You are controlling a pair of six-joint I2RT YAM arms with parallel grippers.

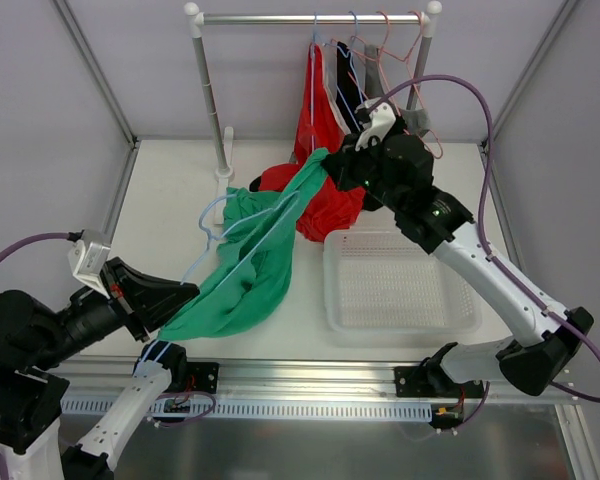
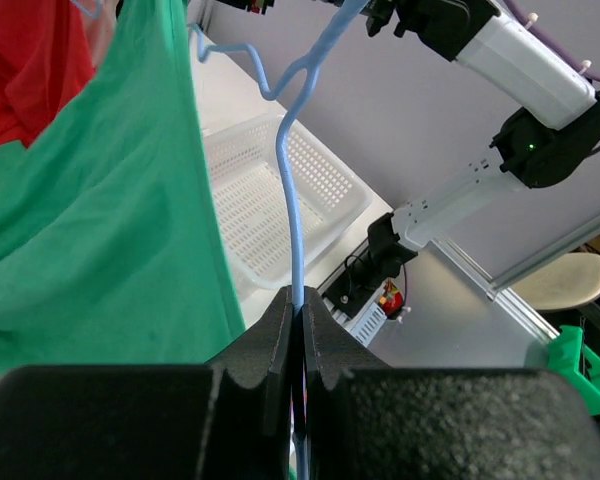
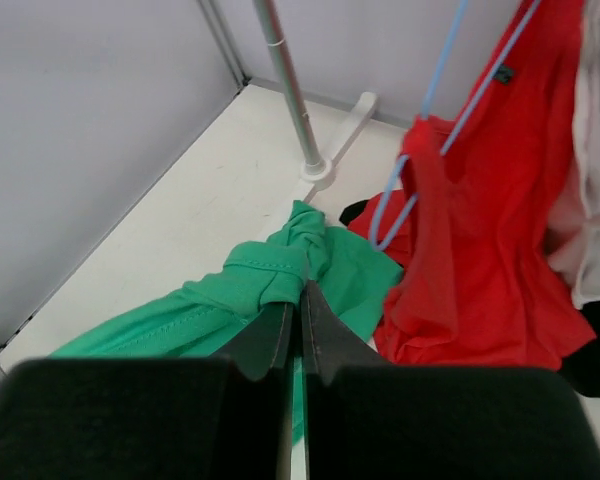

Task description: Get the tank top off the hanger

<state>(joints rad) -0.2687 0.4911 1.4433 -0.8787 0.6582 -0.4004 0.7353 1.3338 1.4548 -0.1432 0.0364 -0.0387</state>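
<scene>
green tank top (image 1: 245, 270) stretched in a diagonal band just left of white basket (image 1: 400, 290), low end off the basket's near-left corner, high end beyond its far-left corner

left gripper (image 2: 295, 305) clamped on pale blue hanger (image 2: 290, 200) wire at the low end

right gripper (image 3: 300, 290) pinched tight on bunched green fabric at the high end

red garment (image 1: 330, 210) hangs just beyond the basket's far edge

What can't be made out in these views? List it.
Left wrist: hanger far end, cut off by the upper edge.
Top view: dark garment lower part, behind the right hand.
</scene>
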